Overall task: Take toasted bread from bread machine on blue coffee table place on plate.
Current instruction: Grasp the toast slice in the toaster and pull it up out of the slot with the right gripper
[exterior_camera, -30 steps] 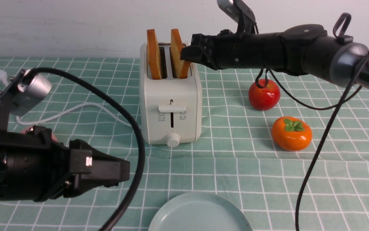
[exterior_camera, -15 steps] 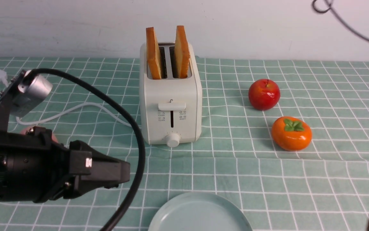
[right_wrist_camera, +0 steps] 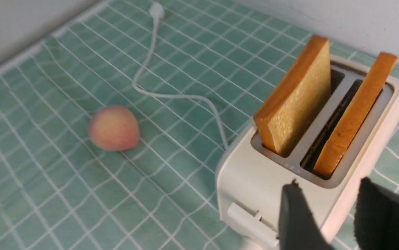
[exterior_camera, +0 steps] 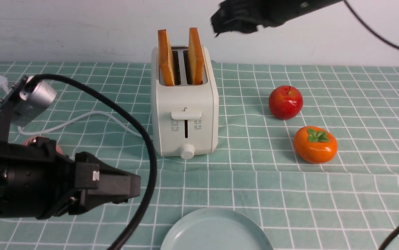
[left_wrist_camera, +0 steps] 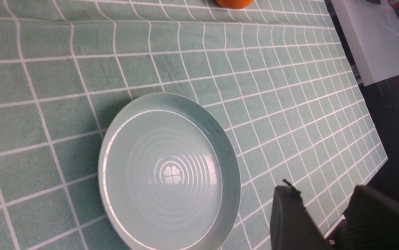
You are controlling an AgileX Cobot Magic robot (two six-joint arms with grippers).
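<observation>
Nearest, the plate [exterior_camera: 220, 229] lies empty on the surface [exterior_camera: 289, 194]. To its left the left end effector [exterior_camera: 135, 186] hangs released, holding nothing. Farther back, both toasted bread slices [exterior_camera: 196, 55] stand in the toaster [exterior_camera: 185, 104]. The right end effector [exterior_camera: 220, 21], at the right slice a second ago, now hovers above, released and empty, so that grasp needs retrying.

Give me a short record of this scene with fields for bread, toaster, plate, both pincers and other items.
Toaster: on the green checked table
Bread: left slice and right slice, upright in the slots
Plate: empty, in front of the toaster
Left pincer: open, empty, near the plate
Right pincer: open, empty, above the toaster
Other: apple, persimmon, peach
</observation>
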